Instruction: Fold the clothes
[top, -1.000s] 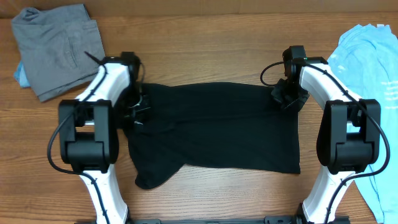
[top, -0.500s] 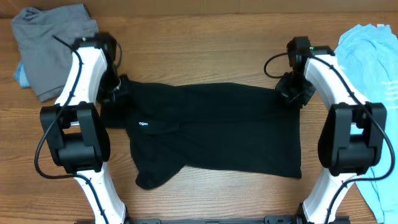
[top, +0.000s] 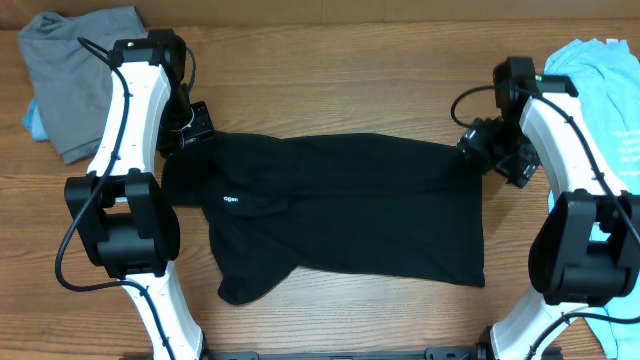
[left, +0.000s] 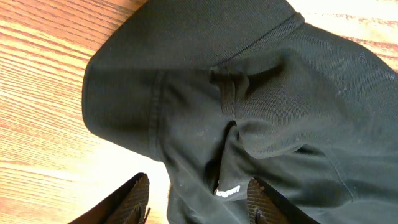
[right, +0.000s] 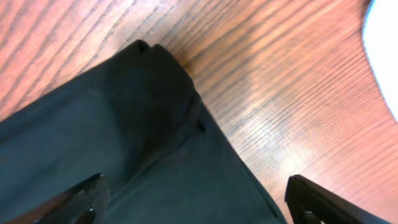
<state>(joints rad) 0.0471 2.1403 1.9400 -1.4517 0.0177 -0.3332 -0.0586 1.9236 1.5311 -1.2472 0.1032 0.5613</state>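
A black shirt (top: 340, 210) lies spread flat across the middle of the table, with a small white logo (top: 231, 198) near its left side. My left gripper (top: 190, 125) hovers at the shirt's upper left corner. In the left wrist view the gripper (left: 199, 202) is open, its ribbed fingers (left: 138, 199) standing on either side of loose black cloth (left: 249, 74). My right gripper (top: 495, 150) is at the upper right corner. In the right wrist view it (right: 199, 199) stands wide open above the shirt's corner (right: 124, 137), holding nothing.
A grey garment (top: 90, 75) lies folded at the back left, with a bit of blue cloth (top: 35, 120) under it. A light blue shirt (top: 600, 110) runs along the right edge, behind the right arm. Bare wood shows along the back and front.
Both grippers have opened and let go of the black shirt's upper corners. The left arm moved back and left, drawing that side out flat. The right arm moved right.
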